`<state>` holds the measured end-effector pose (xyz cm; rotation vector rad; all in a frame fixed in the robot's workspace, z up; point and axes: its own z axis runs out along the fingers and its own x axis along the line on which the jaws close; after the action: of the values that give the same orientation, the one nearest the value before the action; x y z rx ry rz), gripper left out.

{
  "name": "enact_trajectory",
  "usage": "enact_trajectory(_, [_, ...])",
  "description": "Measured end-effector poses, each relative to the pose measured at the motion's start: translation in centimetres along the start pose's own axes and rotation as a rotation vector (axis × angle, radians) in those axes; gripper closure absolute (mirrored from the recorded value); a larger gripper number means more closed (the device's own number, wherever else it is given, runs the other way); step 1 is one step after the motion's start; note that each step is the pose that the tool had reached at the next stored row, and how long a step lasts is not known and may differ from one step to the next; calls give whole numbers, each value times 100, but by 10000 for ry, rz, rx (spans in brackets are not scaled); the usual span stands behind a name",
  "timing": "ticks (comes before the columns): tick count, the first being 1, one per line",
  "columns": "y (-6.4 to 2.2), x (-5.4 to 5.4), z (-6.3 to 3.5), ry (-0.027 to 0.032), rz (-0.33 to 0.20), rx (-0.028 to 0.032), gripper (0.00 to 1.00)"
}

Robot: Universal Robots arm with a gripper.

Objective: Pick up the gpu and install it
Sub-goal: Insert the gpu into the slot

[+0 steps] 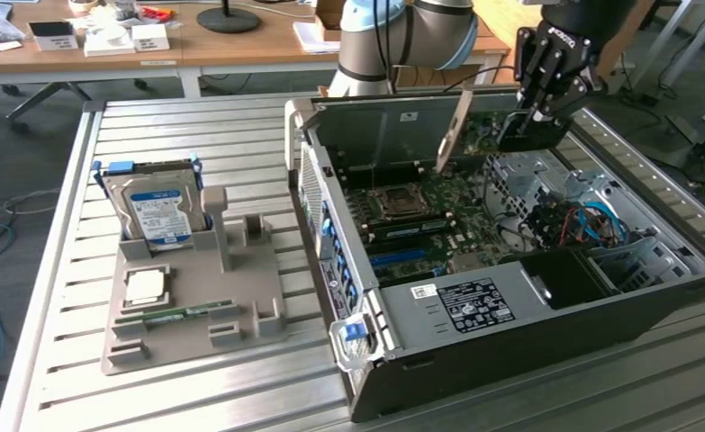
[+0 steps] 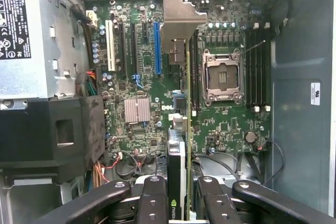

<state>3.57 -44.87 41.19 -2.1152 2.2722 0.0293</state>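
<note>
Exterior view: high, oblique over bench [image 1: 208, 387] and open computer case [image 1: 640, 310]. Wrist view: close, down the gpu [image 2: 176, 174] onto shared motherboard [image 2: 226, 124].

The arm [image 1: 388, 36] enters at the top centre of the exterior view, its grey and light-blue joints bending toward the exterior view's right. In the upper right of that frame the black wrist [image 1: 556, 49] slants down, with the gripper [image 1: 528, 135] pointing downward beneath it. The wrist view has its black fingers [image 2: 152, 198] pressed against both faces of the gpu [image 2: 177, 161], edge-on between them.
</note>
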Motion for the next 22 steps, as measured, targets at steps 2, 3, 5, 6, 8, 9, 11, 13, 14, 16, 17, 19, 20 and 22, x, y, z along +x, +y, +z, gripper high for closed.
enact_trajectory(2, [2, 1, 30, 0, 0, 0, 73])
enact_trajectory(3, [2, 1, 34, 2, -1, -1, 73])
enact_trajectory(5, [2, 2, 34, 3, 0, -1, 73])
enact_trajectory(6, [2, 2, 34, 3, -1, -1, 73])
enact_trajectory(8, [2, 2, 35, 1, -1, -1, 73])
enact_trajectory(9, [2, 2, 35, 1, -1, 0, 73])
enact_trajectory(11, [3, 2, 51, -4, 0, 0, 73])
enact_trajectory(13, [8, 4, 83, 1, 1, 0, 73])
enact_trajectory(14, [11, 5, 102, 1, 2, 0, 73])
enact_trajectory(16, [19, 7, 138, -5, -1, 2, 73])
enact_trajectory(17, [24, 8, 152, -23, 0, 5, 73])
enact_trajectory(19, [28, 9, 167, -76, -1, 6, 73])
enact_trajectory(20, [28, 9, 167, -76, -1, 6, 73])
enact_trajectory(22, [28, 9, 168, -76, -1, 6, 73])
